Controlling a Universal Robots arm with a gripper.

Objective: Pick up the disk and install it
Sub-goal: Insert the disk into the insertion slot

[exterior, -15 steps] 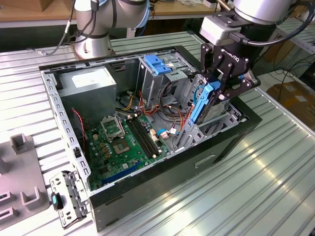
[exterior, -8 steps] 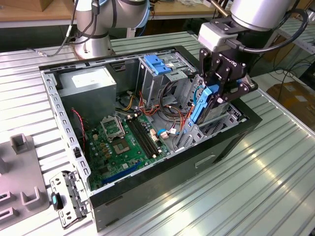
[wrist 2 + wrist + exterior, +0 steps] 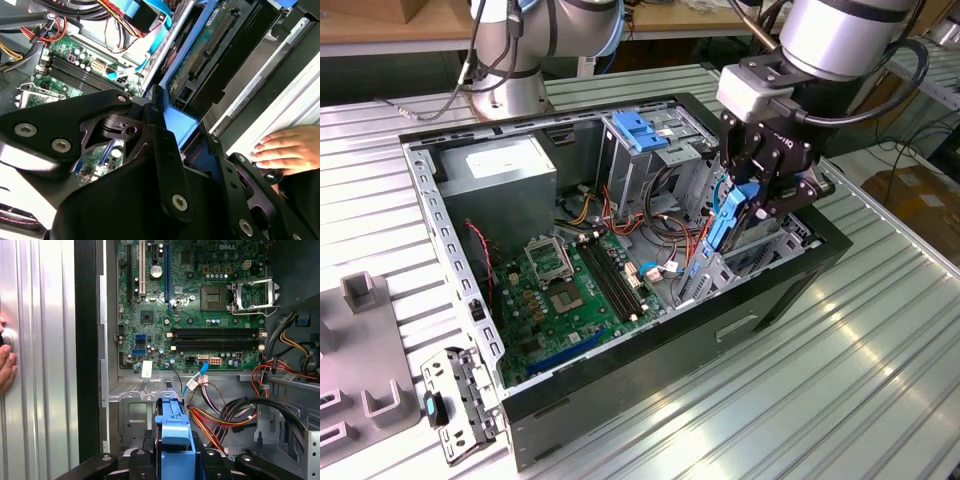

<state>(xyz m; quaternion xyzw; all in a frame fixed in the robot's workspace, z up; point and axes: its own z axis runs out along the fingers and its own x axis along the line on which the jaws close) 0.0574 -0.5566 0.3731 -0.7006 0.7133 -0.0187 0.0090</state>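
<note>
Item: computer case (image 3: 650, 362), black, side panel off, lying open-side-up on a ribbed metal table (image 3: 865, 345).

Gripper (image 3: 758, 200): above the case's drive-bay end, the end farthest from the power supply (image 3: 502, 170); fingers clenched on the disk (image 3: 725, 218), one on each flat face; in both wrist views the gripper (image 3: 184, 131) (image 3: 175, 456) has its black fingers (image 3: 148, 450) pressed against the bright blue rail.

Disk: dark drive with blue side rails, held on edge, slightly tilted, lower part dipping among the grey metal bays inside the case; in the second wrist view the disk (image 3: 220, 50) shows its green circuit side and black body beside the case's outer wall; in the first wrist view the disk (image 3: 175, 432) hangs over the bay floor; whether it touches the bay cannot be told.

Inside the case: motherboard (image 3: 570, 292) (image 3: 200, 305) flat on the case floor, between the power supply and the front wall; light-blue latch plate (image 3: 638, 130) atop the drive cage at the case's rear-side wall; bundle of red, yellow, orange and black cables (image 3: 655, 215) (image 3: 227, 415) between motherboard and bays.

Outside the case: a person's hand (image 3: 290, 147) (image 3: 6, 360) resting on the table some way off from the case's black wall nearest the gripper; grey fixture block (image 3: 365, 340) on the table, well apart from the case, past its power-supply end.
</note>
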